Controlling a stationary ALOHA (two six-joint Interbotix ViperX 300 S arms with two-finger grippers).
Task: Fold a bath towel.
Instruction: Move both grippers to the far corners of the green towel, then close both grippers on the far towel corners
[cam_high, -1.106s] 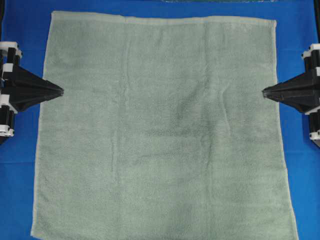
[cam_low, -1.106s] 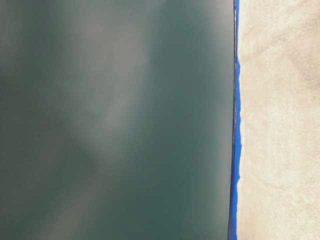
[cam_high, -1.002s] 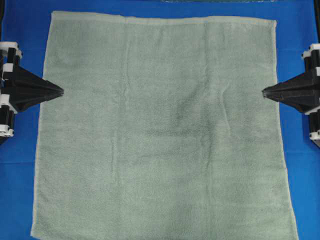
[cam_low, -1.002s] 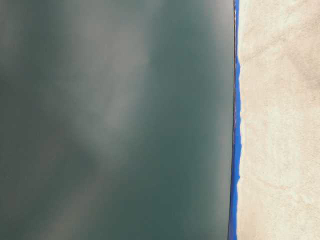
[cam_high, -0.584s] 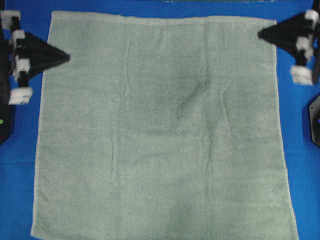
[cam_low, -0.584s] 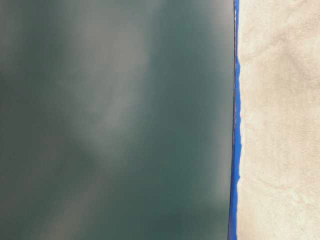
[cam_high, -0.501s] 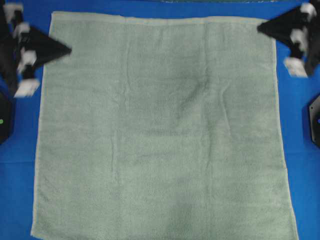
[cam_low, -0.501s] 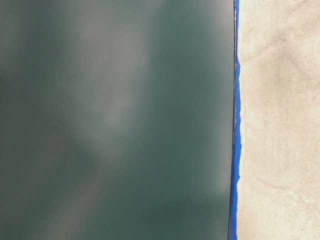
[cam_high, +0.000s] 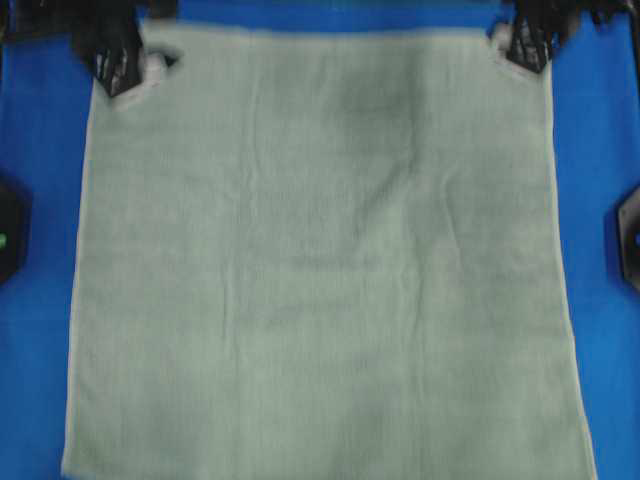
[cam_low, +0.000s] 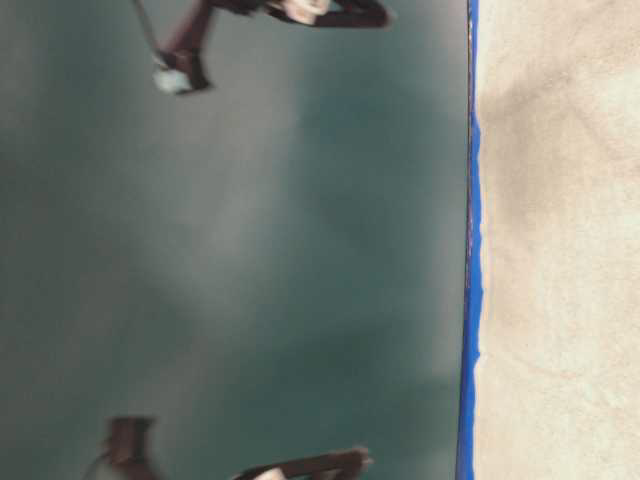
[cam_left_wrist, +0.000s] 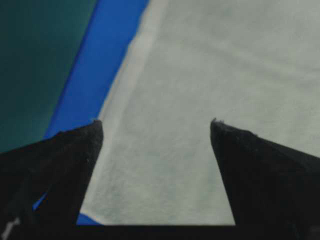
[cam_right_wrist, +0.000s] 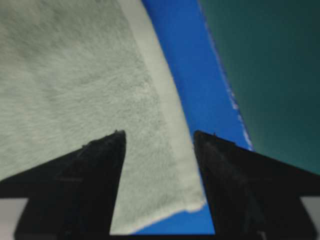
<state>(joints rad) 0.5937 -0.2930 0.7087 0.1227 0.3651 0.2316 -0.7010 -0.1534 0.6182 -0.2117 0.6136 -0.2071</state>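
Bath towel (cam_high: 320, 260) on blue cloth (cam_high: 40, 150)

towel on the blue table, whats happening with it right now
A two-armed robot is starting to fold the bath towel, which lies spread flat on the blue table cloth. The left gripper is at one far corner, the right gripper at the other, both with jaws open over the corners. Neither has gripped the towel yet.
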